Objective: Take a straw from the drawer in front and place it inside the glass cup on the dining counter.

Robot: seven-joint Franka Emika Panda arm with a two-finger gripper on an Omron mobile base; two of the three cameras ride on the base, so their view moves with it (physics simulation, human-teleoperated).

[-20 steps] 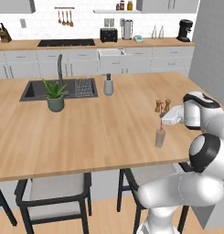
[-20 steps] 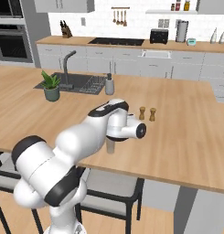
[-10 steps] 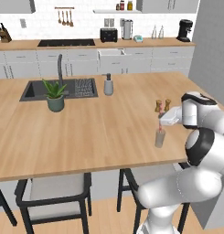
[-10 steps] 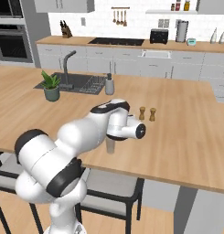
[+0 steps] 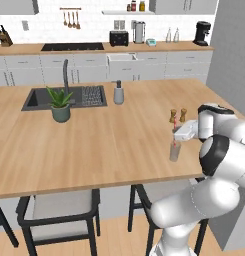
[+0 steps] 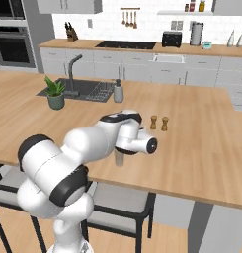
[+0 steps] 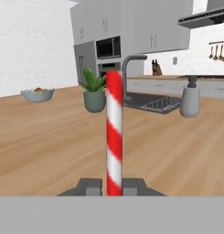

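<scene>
Gripper [image 7: 114,186] closed on the straw [image 7: 114,132], seen in the hand view clamped between the two dark finger tips [image 7: 89,186], upright, red and white bands running up the middle of the frame; lower end cut off below the fingers. Seen from the left base view, gripper [image 5: 177,134] held level over the dining counter [image 5: 94,145], directly above the glass cup [image 5: 175,151], with a short red length of straw [image 5: 175,144] showing under the hand and reaching into the cup's mouth; whether the tip touched the cup's bottom could not be told, the glass being small and blurred. From the right base view, cup [image 6: 119,159] mostly hidden behind the white forearm, only its lower part peeping out near the counter's front edge [image 6: 191,148]; straw and fingers wholly covered by the wrist there. Two brown shakers [image 5: 177,115] just behind the cup, apart from it. Further back, soap dispenser [image 5: 118,93] beside the dark sink [image 5: 44,97], potted plant [image 5: 60,104] at the sink's front edge. In the hand view, bowl [image 7: 37,94] far off on the counter, contents too small to make out.
</scene>
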